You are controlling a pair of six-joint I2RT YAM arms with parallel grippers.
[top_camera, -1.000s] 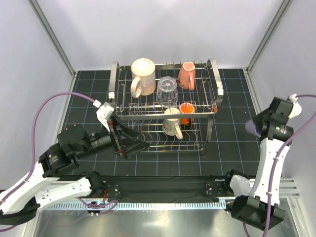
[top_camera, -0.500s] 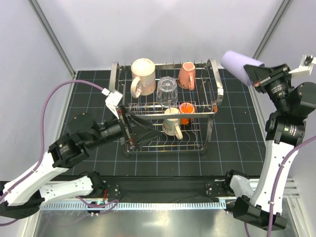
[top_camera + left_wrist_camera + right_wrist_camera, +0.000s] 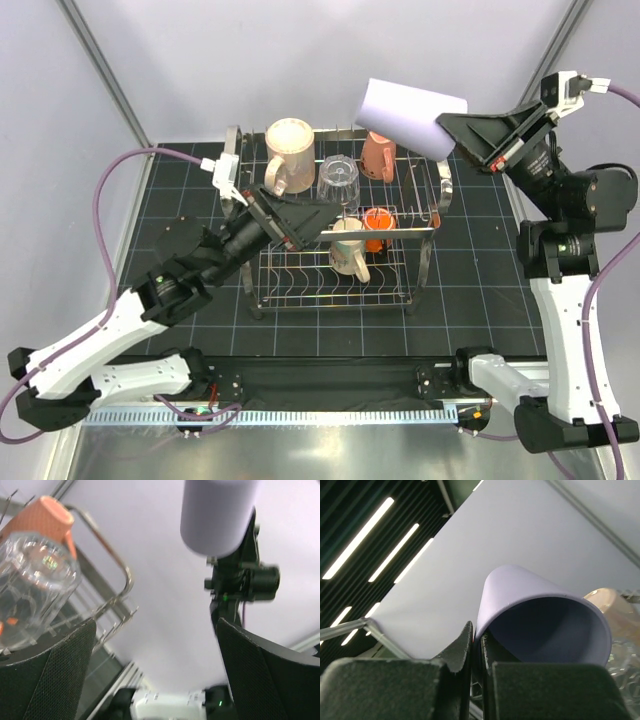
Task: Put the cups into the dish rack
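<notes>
dish rack (image 3: 330,282): shiny chrome wire | lavender tumbler (image 3: 410,115): smooth matt, probably plastic | clear tumbler (image 3: 338,183): glossy see-through glass | desk (image 3: 470,260): matt black, gridded | left claw (image 3: 157,670) pads (image 3: 55,675): dark mesh texture

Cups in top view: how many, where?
6. Upper tier of the dish rack: beige-pink mug left, clear glass tumbler middle, salmon-pink mug right. Lower tier: cream mug, small orange cup. The lavender tumbler is in the right gripper, above the rack. None obviously hidden.
</notes>
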